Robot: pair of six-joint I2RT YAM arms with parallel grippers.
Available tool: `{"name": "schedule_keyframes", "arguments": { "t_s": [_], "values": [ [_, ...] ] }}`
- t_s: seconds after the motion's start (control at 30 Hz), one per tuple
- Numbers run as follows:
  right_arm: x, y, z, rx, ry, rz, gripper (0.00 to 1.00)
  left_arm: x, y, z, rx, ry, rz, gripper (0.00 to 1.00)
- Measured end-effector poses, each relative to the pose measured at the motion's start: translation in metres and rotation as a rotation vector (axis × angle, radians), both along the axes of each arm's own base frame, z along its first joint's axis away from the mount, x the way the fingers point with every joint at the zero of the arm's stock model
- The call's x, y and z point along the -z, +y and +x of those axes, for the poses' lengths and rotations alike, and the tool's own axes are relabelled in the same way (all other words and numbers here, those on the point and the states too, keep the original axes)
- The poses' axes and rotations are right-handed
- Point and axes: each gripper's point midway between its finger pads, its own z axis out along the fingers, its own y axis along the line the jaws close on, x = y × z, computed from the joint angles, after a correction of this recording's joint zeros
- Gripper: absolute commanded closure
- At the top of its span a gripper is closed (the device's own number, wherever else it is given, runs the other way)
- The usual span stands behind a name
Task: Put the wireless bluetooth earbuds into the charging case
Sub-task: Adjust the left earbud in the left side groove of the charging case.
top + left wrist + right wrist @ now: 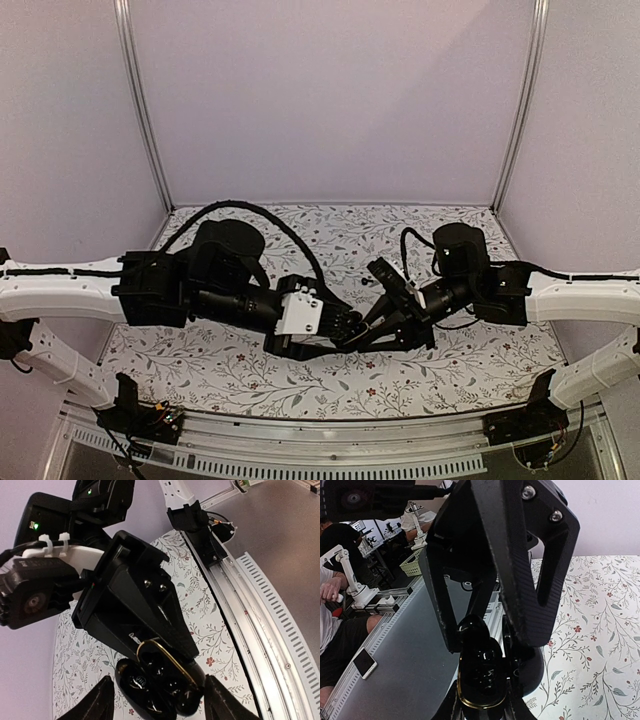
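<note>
The black charging case [170, 675] has a gold rim and its lid [131, 686] hangs open. It is held in the air over the table's middle. My right gripper [482, 711] is shut on the case [482, 675] at one end of it; its body [145, 605] shows in the left wrist view. My left gripper [160, 702] is open, with one of its fingers [540, 580] on either side of the case. The two grippers meet in the top view, left [352, 325] and right [373, 328]. Glossy dark shapes sit in the case; I cannot tell earbuds from wells.
A floral cloth [240, 370] covers the table. A tiny dark piece [364, 282] lies on it just behind the grippers. An aluminium rail [260, 620] runs along the near edge. Purple walls and metal posts [140, 110] enclose the back and sides.
</note>
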Motion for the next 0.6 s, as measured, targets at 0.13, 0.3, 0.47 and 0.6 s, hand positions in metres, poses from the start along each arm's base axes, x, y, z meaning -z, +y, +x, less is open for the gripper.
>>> {"name": "schedule_keyframes", "arguments": {
  "t_s": [0.13,0.3,0.47,0.6],
  "values": [
    [0.000,0.000,-0.001,-0.002,-0.001,0.000,1.00,-0.001,0.000,0.000,0.001,0.027,-0.008,0.36],
    [0.000,0.001,-0.003,-0.008,-0.002,0.001,1.00,-0.003,-0.001,-0.001,0.007,0.055,-0.020,0.30],
    [0.000,0.001,-0.005,-0.013,-0.004,0.002,1.00,-0.020,0.006,-0.001,0.003,0.075,-0.073,0.25],
    [0.000,0.001,-0.005,-0.015,-0.003,0.001,1.00,-0.041,0.015,0.005,-0.021,0.075,-0.134,0.24]
  ]
}}
